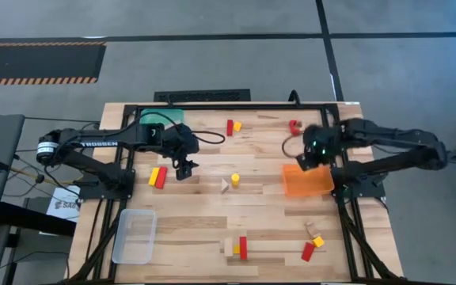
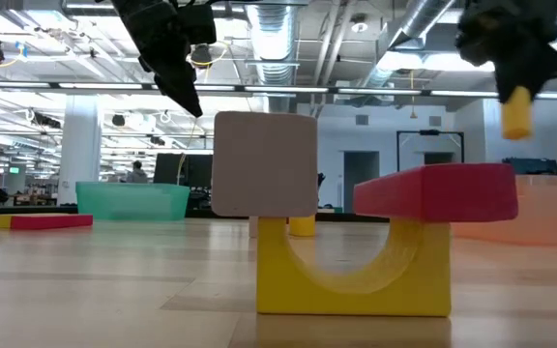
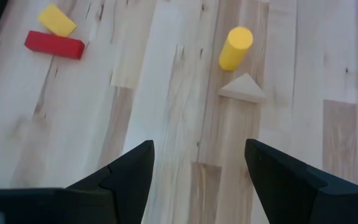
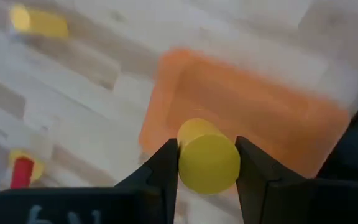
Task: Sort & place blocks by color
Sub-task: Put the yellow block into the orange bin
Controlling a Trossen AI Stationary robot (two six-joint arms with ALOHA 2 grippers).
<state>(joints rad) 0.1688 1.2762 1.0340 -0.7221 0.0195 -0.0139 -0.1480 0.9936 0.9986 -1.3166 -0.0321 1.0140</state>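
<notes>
Overall, the table (image 1: 212, 229) carries three trays, each set near an edge, judged to leave the centre free for sorting. The clear tray (image 1: 134, 235) lies at the left front, the orange tray (image 1: 307, 180) at the right, and the teal tray (image 1: 165, 117) at the back, partly covered by the left arm so its contents cannot be read.

The right gripper (image 4: 207, 163) hangs above the near corner of the orange tray, its fingers pinching a yellow cylinder (image 4: 207, 160). Holding it there suggests this tray is meant for yellow pieces, though no other block is visible inside to confirm that. In the low view the cylinder (image 2: 517, 111) is well clear of the tabletop.

The left gripper (image 3: 197, 163) hovers over bare wood with fingers spread and nothing between them. It faces a standing yellow cylinder (image 3: 235, 48) and a pale wooden triangle (image 3: 243, 88) just beside it, a likely next target.

Remaining blocks sit in loose groups: a red and yellow pair (image 1: 157, 176) near the left gripper, a red and yellow pair (image 1: 233, 127) at the back, and a small red piece (image 1: 294, 125) whose shape is unclear. At the front, a red, yellow and wood group (image 1: 237, 248) fills the low view, hiding much behind it. A further cluster (image 1: 313, 241) sits right of it.
</notes>
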